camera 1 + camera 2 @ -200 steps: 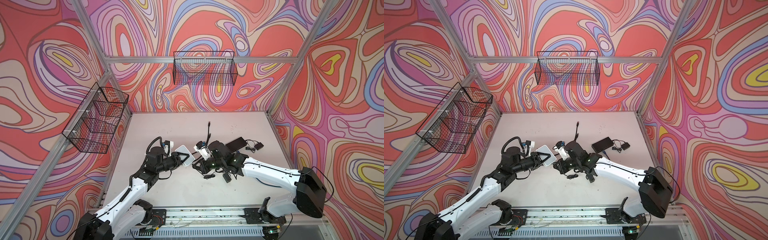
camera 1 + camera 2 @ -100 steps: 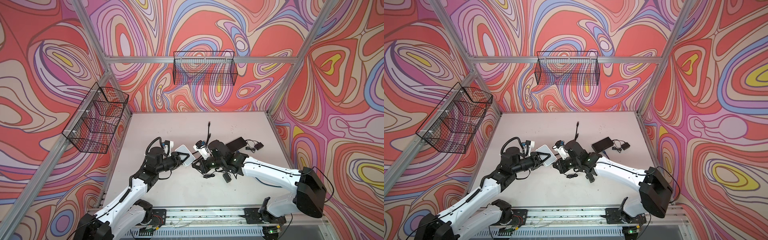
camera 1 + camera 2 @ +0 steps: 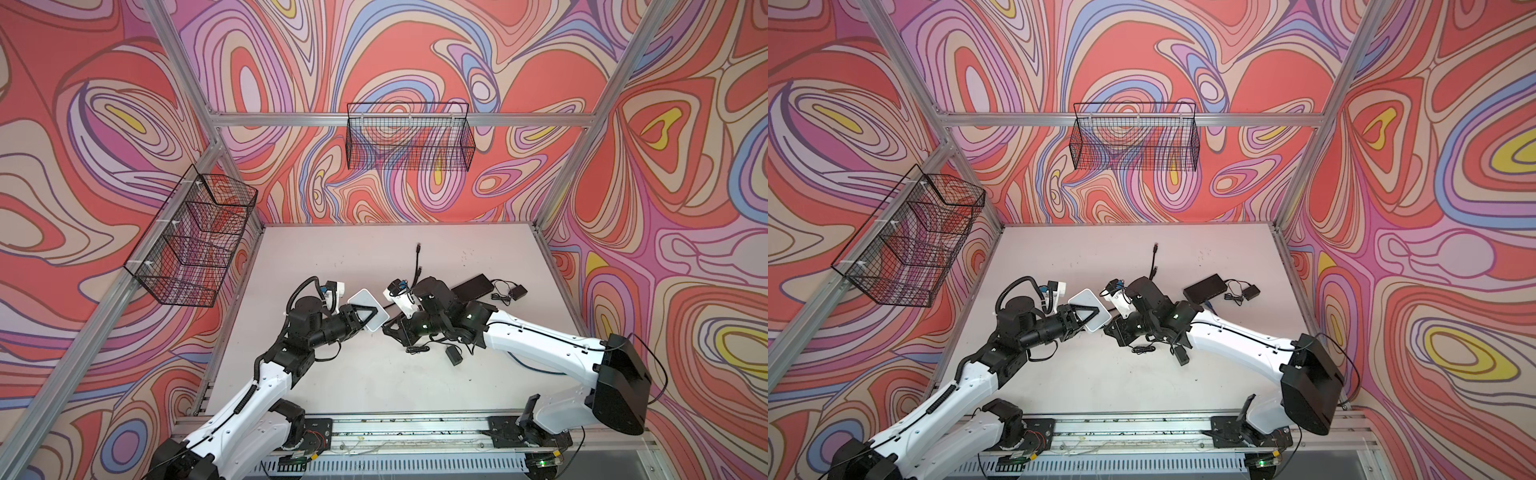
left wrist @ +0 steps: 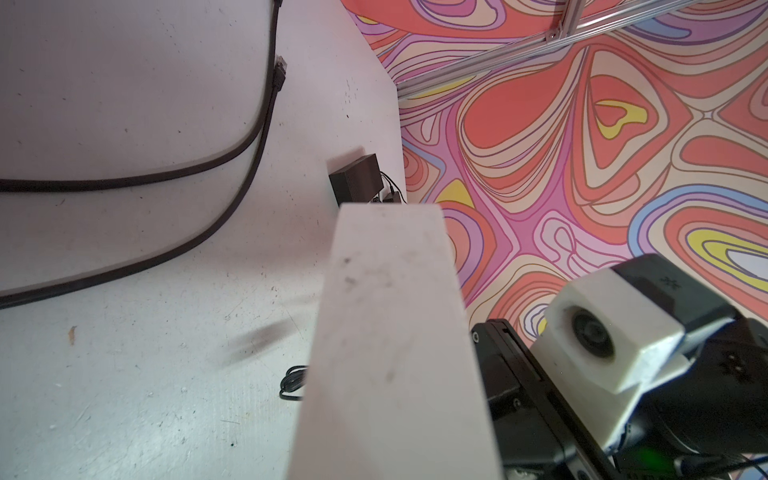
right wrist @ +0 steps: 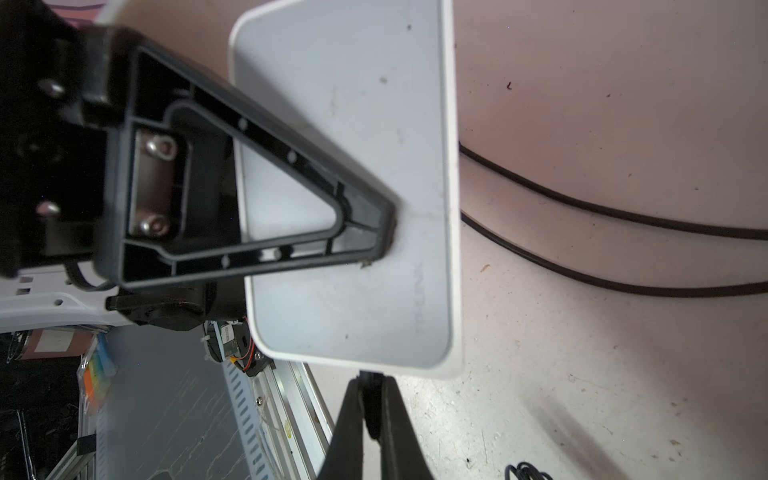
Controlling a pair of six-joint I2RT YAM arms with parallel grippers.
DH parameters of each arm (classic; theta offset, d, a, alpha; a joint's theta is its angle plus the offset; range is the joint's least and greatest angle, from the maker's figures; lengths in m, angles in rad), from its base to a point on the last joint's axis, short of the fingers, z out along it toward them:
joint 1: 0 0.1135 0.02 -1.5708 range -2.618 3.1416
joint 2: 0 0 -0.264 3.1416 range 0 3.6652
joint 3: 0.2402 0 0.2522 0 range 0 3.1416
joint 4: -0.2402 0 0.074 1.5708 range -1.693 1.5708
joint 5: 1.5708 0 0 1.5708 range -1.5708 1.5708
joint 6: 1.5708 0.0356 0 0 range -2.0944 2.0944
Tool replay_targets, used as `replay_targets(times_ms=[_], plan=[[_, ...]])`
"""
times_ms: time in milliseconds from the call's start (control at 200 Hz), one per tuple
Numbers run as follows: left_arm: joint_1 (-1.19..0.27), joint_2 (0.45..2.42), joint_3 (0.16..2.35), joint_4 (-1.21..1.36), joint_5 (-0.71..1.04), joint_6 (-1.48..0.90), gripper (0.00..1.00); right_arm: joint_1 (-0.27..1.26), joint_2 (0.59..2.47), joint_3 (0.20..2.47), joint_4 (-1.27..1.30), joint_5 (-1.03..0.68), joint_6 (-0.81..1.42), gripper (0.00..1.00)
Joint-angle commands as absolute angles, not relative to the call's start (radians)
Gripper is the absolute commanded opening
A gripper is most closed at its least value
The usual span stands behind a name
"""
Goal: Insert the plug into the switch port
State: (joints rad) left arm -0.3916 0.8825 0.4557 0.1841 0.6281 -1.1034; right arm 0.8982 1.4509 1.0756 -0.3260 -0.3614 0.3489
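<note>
Swirl-patterned walls (image 3: 104,104) enclose a pale table (image 3: 324,257) beneath black wire baskets (image 3: 409,141).

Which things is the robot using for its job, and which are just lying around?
Job: white switch, in the left gripper; plug, pinched in the right gripper.
Lying about: black cable, black box, small adapter, back wire basket, side wire basket.

Two white-and-black robot arms (image 3: 249,399) (image 3: 540,345), two black wire baskets (image 3: 409,141) (image 3: 195,241), one white flat plastic switch box (image 3: 360,297), one black flat rectangular box (image 3: 473,286), and two small black power adapter blocks (image 3: 517,292) (image 3: 454,356).
</note>
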Motion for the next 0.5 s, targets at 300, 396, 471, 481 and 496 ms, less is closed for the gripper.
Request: replay_targets(times_ms=[300,396,471,481,496], plan=[[-0.445,0.887,0.42,0.162,0.733,-1.079,0.14,0.893,1.48,1.169,-0.152,-0.317,0.359,0.0],[-0.474,0.911,0.437,0.165,0.742,-1.074,0.14,0.893,1.49,1.167,-0.128,-0.318,0.349,0.0],[-0.495,0.929,0.452,0.154,0.744,-1.061,0.13,0.893,1.49,1.189,-0.152,-0.295,0.324,0.0],[-0.496,0.931,0.453,0.152,0.744,-1.059,0.13,0.893,1.49,1.192,-0.157,-0.294,0.323,0.0],[-0.499,0.934,0.454,0.152,0.742,-1.058,0.13,0.892,1.487,1.195,-0.162,-0.29,0.322,0.0]])
